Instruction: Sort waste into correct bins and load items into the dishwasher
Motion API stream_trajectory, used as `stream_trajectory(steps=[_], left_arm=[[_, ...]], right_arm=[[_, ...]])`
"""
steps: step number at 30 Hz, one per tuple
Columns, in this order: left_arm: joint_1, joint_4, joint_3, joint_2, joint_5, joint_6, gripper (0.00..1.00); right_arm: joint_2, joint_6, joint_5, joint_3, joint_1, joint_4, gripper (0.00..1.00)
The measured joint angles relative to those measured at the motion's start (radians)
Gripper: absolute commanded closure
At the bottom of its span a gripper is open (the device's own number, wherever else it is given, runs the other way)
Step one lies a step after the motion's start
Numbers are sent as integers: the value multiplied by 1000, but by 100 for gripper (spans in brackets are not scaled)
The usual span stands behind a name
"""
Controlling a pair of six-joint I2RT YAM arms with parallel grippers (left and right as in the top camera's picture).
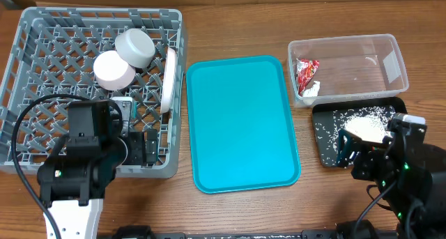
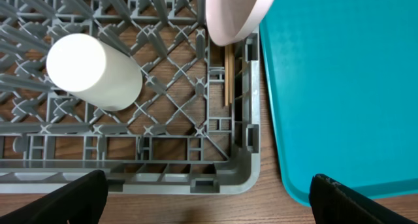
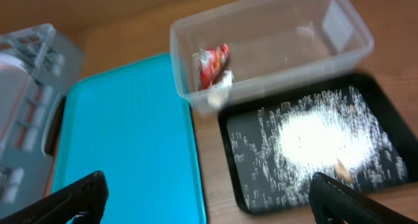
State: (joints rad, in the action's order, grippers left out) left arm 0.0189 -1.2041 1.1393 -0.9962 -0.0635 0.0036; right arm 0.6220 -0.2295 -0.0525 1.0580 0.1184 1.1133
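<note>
The grey dish rack (image 1: 42, 30) stands at the left. In it, a grey-green bowl (image 1: 136, 47) and a pinkish-white bowl (image 1: 113, 70) lie upside down. The white plate (image 1: 168, 79) stands on edge by the right wall. I cannot pick out the small white cup. The clear tub (image 1: 362, 44) holds the red wrapper (image 1: 306, 73). The black tray (image 1: 327, 152) holds white rice (image 1: 366, 124). My left gripper (image 1: 148, 148) is open and empty over the rack's front right corner (image 2: 241, 175). My right gripper (image 1: 346, 148) is open and empty, above the black tray's front left corner (image 3: 235, 185).
The teal serving tray (image 1: 240, 124) lies between the rack and the bins and shows in both wrist views (image 2: 339, 87) (image 3: 124, 145). Two wooden chopsticks (image 2: 228, 74) lie in the rack by its right wall, below the plate (image 2: 235, 15). The pinkish-white bowl (image 2: 95, 70) is left of them.
</note>
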Motion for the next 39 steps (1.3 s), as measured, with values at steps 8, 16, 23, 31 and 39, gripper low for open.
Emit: stream_trajectory(steps=[8, 16, 23, 31, 39], left_arm=[[0, 0, -1, -72, 0, 0, 0], [0, 0, -2, -164, 0, 0, 0], [0, 1, -2, -240, 0, 0, 0], [0, 1, -2, -317, 0, 0, 0], [0, 0, -2, -384, 0, 0, 0]], right_arm=[[-201, 61, -5, -201, 0, -317, 0], [-423, 77, -7, -546, 0, -674, 0], [-530, 81, -7, -761, 0, -954, 0], [-606, 112, 10, -895, 0, -1075, 0], [-607, 189, 43, -927, -16, -1080, 0]])
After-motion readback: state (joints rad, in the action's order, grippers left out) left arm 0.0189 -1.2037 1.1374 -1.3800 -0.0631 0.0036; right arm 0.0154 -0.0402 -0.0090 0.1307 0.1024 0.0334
